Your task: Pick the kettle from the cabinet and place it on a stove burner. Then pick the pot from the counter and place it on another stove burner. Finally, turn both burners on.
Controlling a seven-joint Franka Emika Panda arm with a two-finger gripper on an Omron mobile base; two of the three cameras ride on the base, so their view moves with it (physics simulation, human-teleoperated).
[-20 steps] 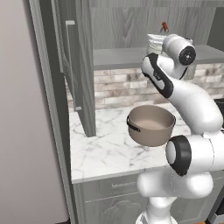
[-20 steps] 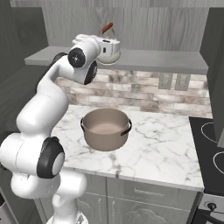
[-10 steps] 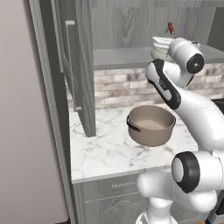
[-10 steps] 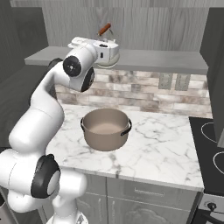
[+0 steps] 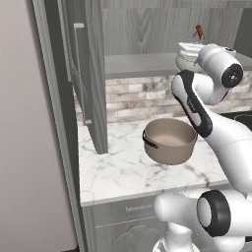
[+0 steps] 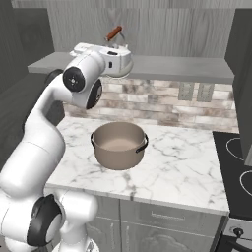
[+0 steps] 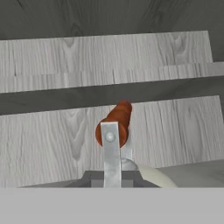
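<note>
My gripper [image 6: 119, 48] is shut on the arched metal handle of the small cream-white kettle [image 6: 123, 66], just below its reddish-brown bar. The kettle [image 5: 185, 62] hangs at the front edge of the cabinet's grey shelf [image 6: 187, 69]. In the hand view the kettle's bar [image 7: 114, 127] stands straight ahead of the gripper [image 7: 111, 177], with wood-grain cabinet panels behind. The taupe pot [image 6: 118, 145] sits upright on the marble counter [image 6: 182, 162], below the kettle. The black stove [image 6: 236, 162] with white burner rings lies at the right edge.
The cabinet's dark grey door [image 5: 91, 78] stands open at the left, reaching down to the counter [image 5: 118, 167]. A stone-tile backsplash [image 6: 167, 98] with outlets runs behind the pot [image 5: 170, 140]. A dark cabinet side [image 6: 242, 74] rises above the stove.
The hand has drawn the kettle a little out of the cabinet toward the robot, and the arm's upper joints have swung with it. The pot has stayed put.
</note>
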